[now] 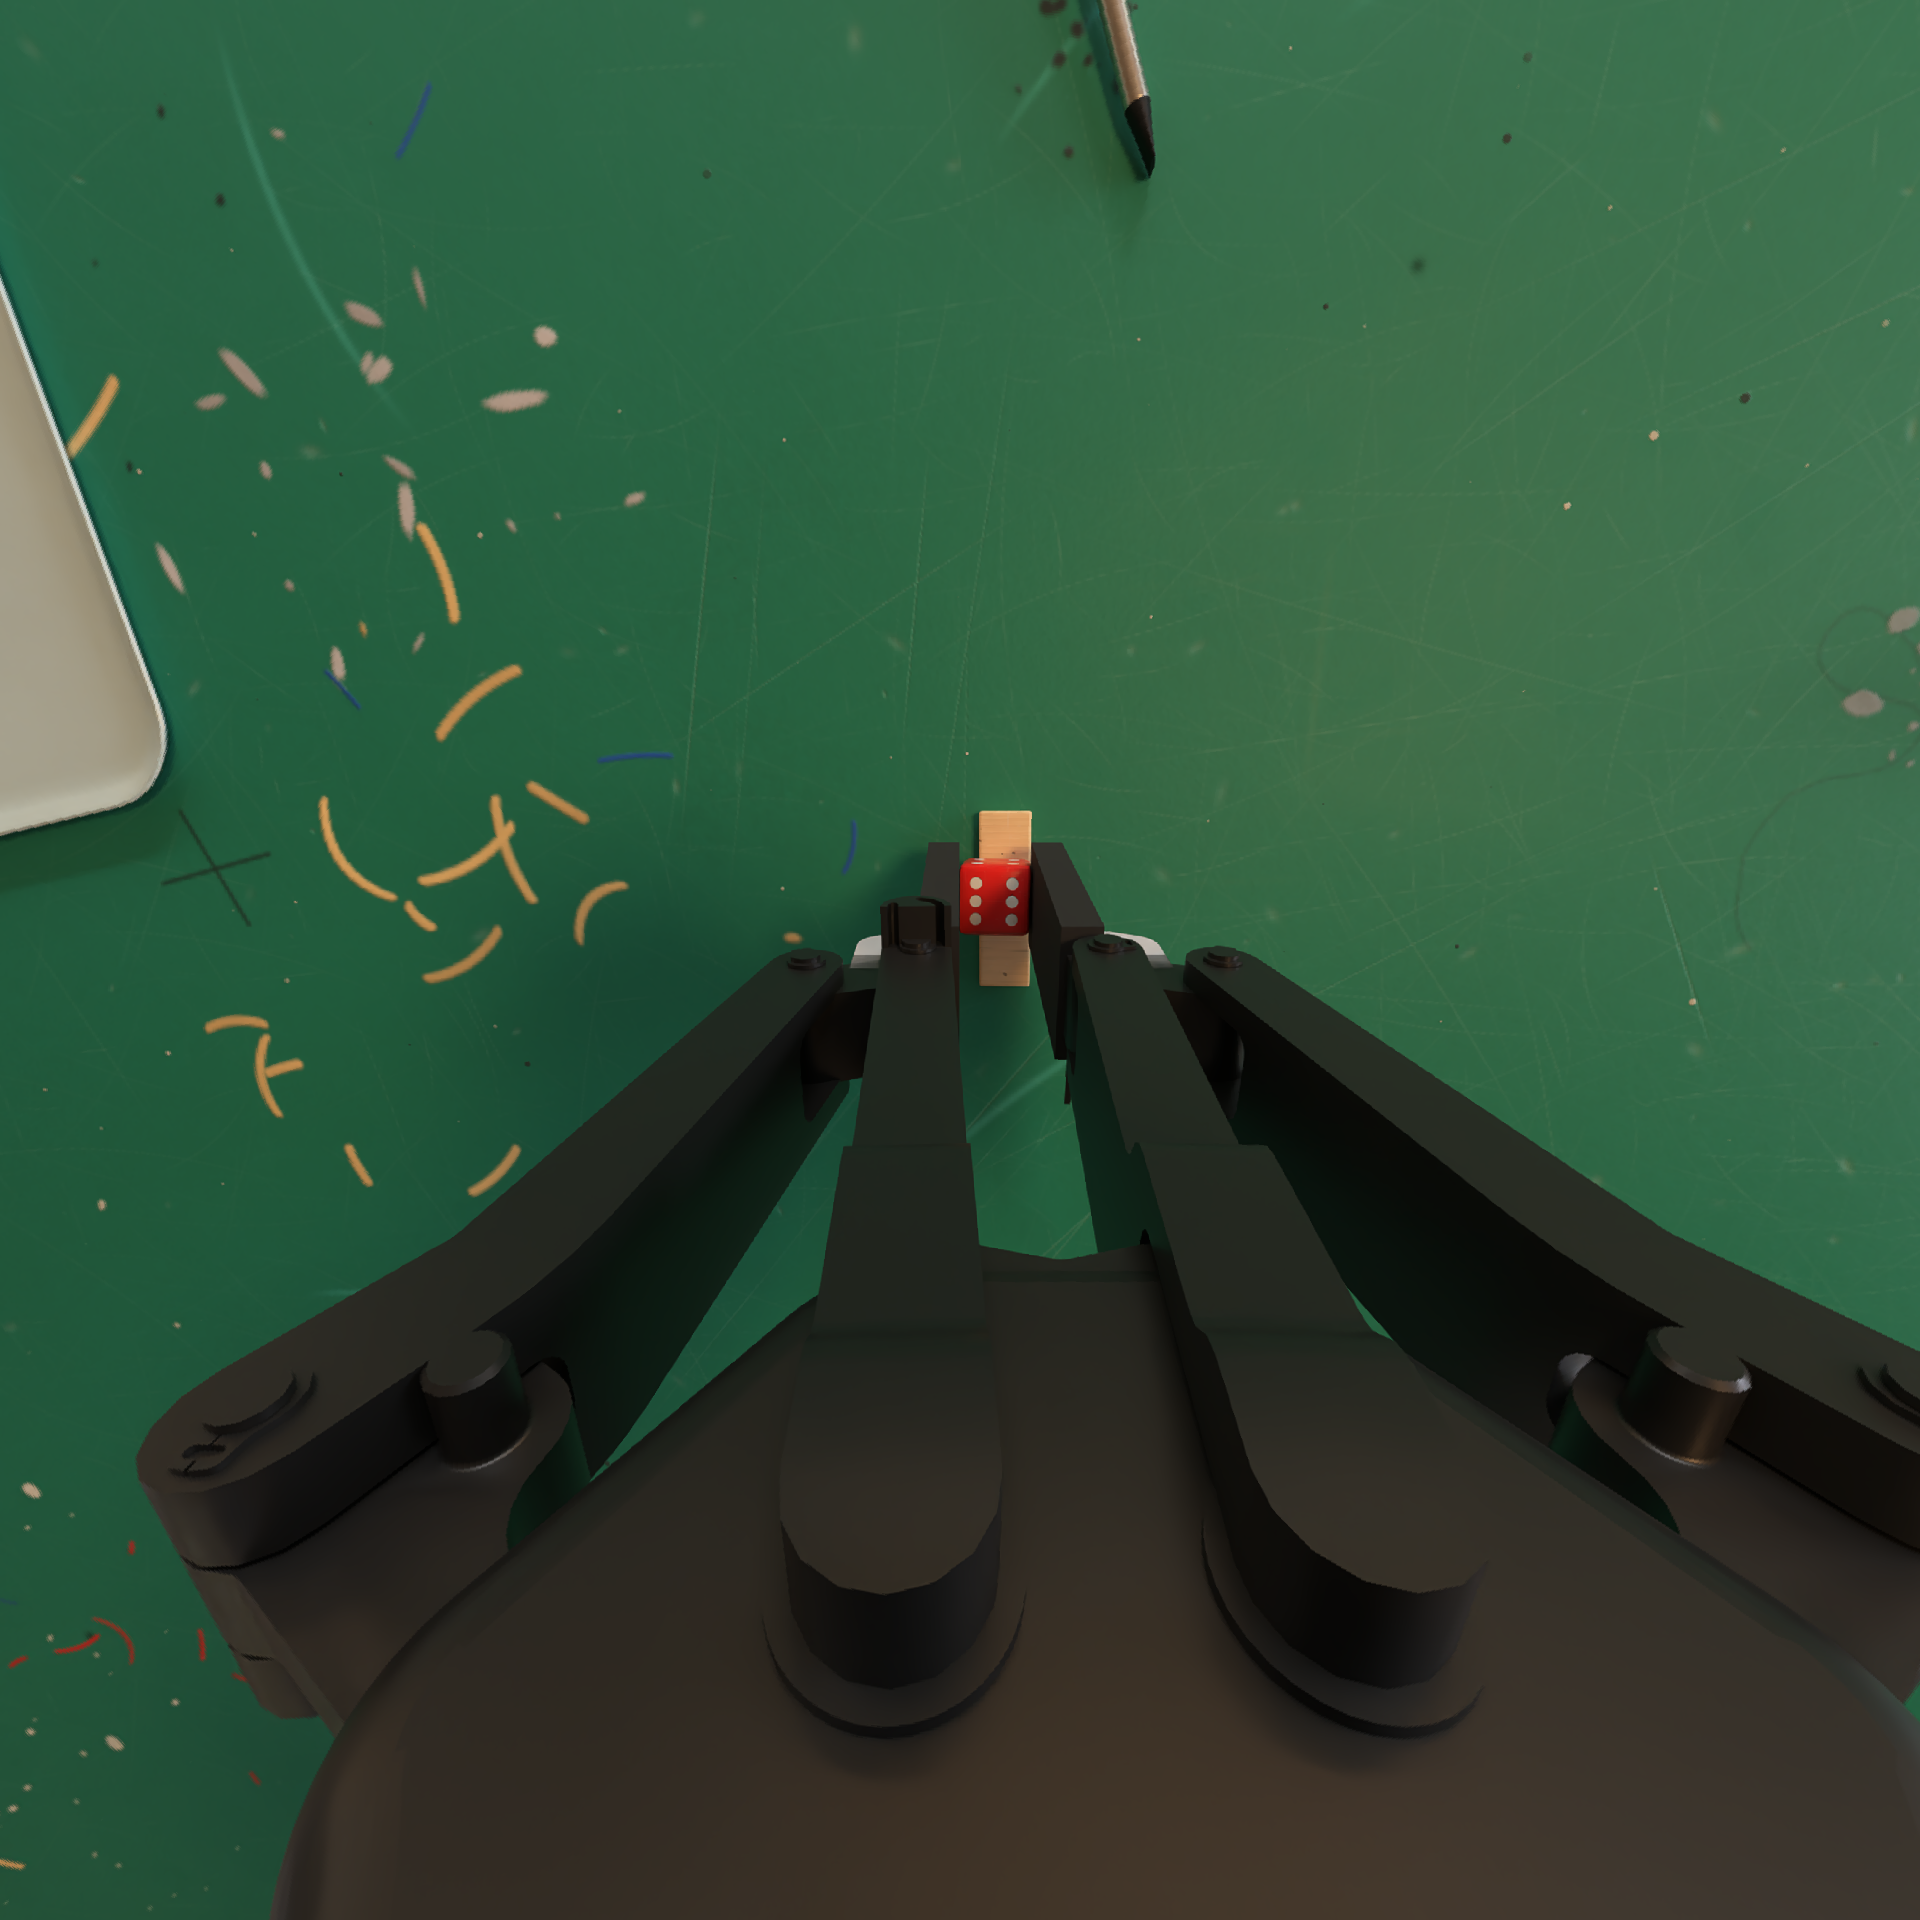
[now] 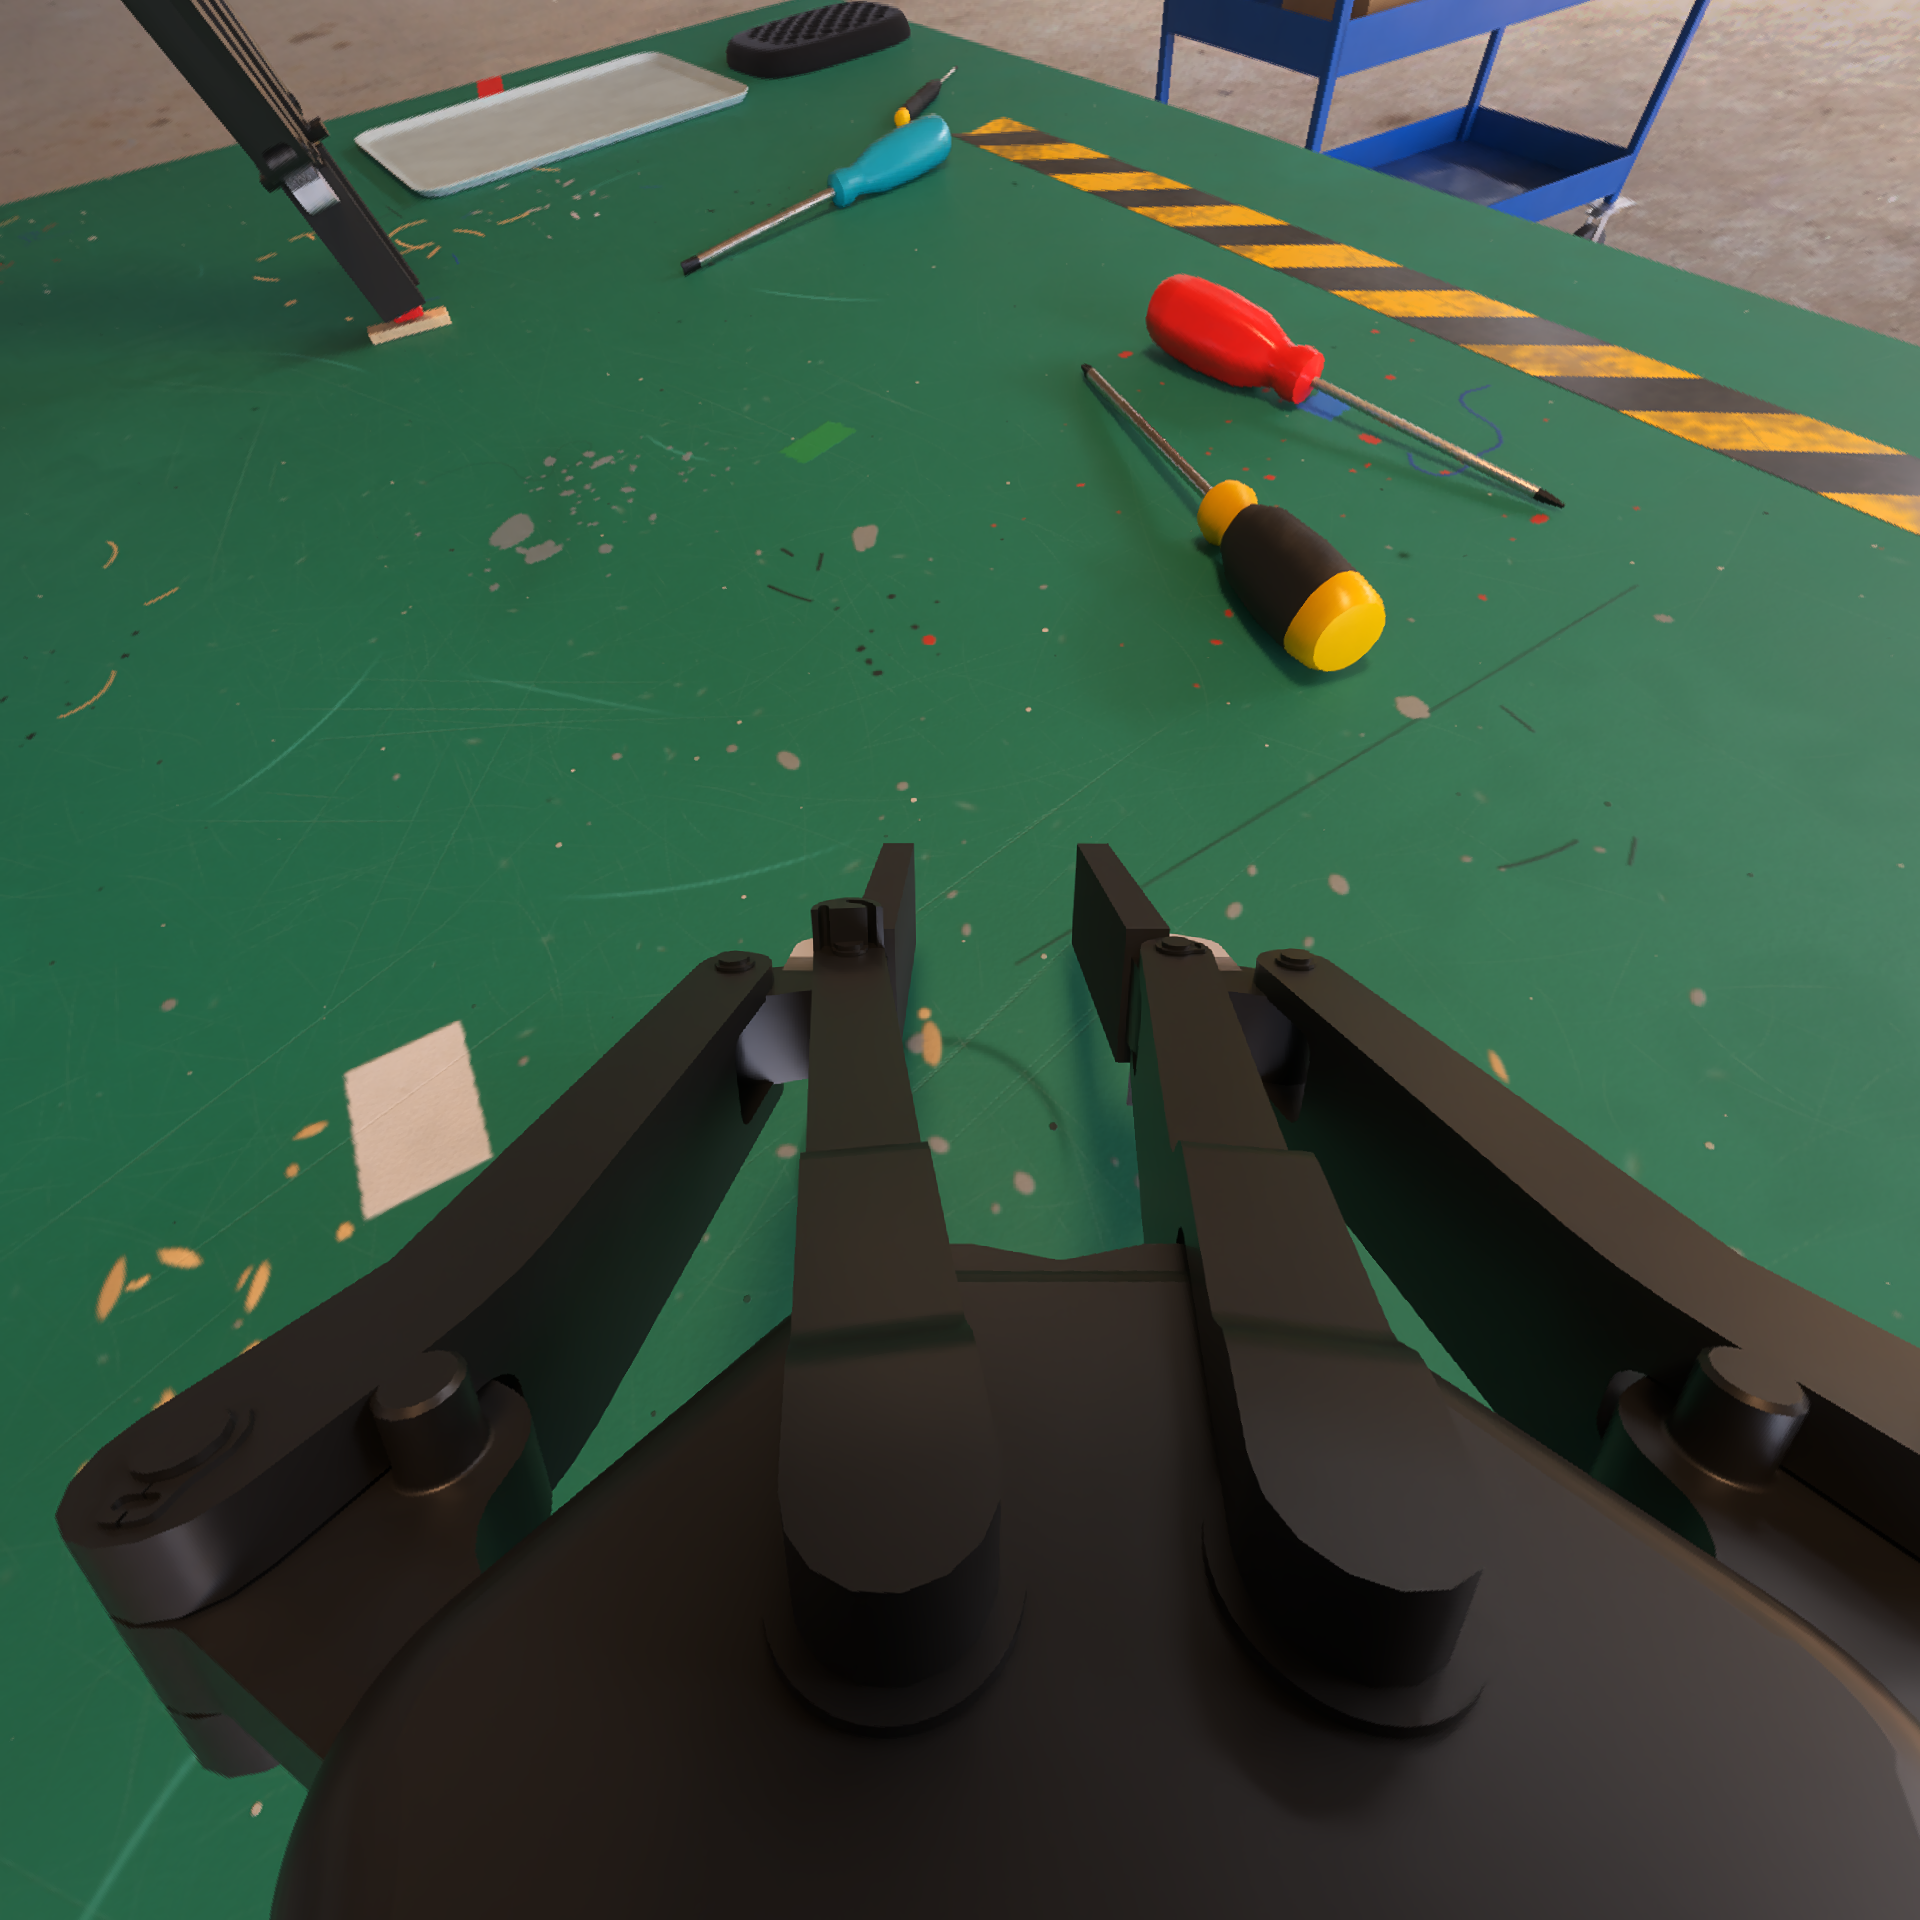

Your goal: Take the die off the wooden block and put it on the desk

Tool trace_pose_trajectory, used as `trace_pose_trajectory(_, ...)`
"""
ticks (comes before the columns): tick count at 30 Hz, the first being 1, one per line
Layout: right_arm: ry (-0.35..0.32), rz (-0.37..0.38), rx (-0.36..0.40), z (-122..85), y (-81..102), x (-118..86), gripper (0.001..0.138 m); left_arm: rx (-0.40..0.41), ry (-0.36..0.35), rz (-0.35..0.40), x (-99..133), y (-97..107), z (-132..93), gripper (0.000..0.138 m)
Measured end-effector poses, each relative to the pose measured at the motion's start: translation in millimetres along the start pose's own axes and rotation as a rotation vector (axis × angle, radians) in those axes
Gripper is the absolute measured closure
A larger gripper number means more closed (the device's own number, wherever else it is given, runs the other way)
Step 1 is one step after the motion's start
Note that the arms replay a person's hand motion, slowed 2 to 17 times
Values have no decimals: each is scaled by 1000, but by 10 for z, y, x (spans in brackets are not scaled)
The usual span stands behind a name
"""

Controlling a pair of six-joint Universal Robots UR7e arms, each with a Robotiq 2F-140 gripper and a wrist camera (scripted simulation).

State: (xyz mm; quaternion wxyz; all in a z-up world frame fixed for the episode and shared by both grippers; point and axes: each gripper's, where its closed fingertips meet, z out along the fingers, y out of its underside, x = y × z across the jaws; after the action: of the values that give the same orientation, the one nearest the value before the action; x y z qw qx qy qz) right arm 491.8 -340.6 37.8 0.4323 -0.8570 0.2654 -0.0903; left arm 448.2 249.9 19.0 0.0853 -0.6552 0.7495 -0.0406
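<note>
A small red die with white pips sits on a thin, pale wooden block that lies flat on the green desk. My left gripper points straight down. Its two fingers press on the die's left and right sides, shut on it, and the die rests on the block. In the right wrist view the die and block show far off at the upper left, under the left gripper's fingers. My right gripper is open and empty, low over bare desk.
A white tray lies left of the block. A teal screwdriver, a red one and a black-and-yellow one lie on the desk. A black pad, striped tape and a blue cart are at the far edge.
</note>
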Motion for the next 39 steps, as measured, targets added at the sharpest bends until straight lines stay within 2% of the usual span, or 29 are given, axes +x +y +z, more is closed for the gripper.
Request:
trace_pose_trajectory(11, -4, -6, 6, -6, -7, -5, 98, 41, -32, 5, -40, -42, -97, 120)
trace_pose_trajectory(23, -10, -16, 15, -16, -14, -15, 100, 176, -45, 14, 29, -255, -472, 120)
trace_pose_trajectory(31, -13, -21, 18, -21, -18, -21, 104, 278, -28, 67, 234, -455, -811, 120)
trace_pose_trajectory(39, -20, -29, 15, -20, -16, -32, 107, 370, 27, 167, 644, -677, -1146, 120)
